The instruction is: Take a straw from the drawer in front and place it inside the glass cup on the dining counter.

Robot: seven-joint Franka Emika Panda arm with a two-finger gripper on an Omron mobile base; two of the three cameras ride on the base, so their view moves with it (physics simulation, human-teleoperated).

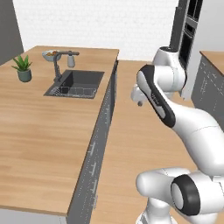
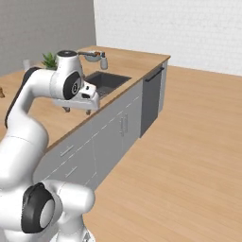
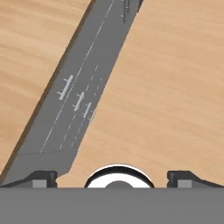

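The thin striped drinking straw is presumably shut inside one of the flat grey bar-handled drawers (image 3: 76, 98); being light, stiff yet crushable and slippery, it wants a gentle pinch near its middle. The two-finger claw (image 3: 111, 177) stands fully open and empty above the wood floor (image 3: 175, 87). The large light-brown wood-plank surface (image 1: 39, 144) carries a dark sunken sink (image 1: 75, 84), with white brick walls behind.

Dining counter (image 1: 39, 144); potted plant (image 1: 22, 68), perhaps a bowl (image 1: 50, 55) on top.

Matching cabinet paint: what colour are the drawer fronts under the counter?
Grey drawer fronts, clearest in the right base view.
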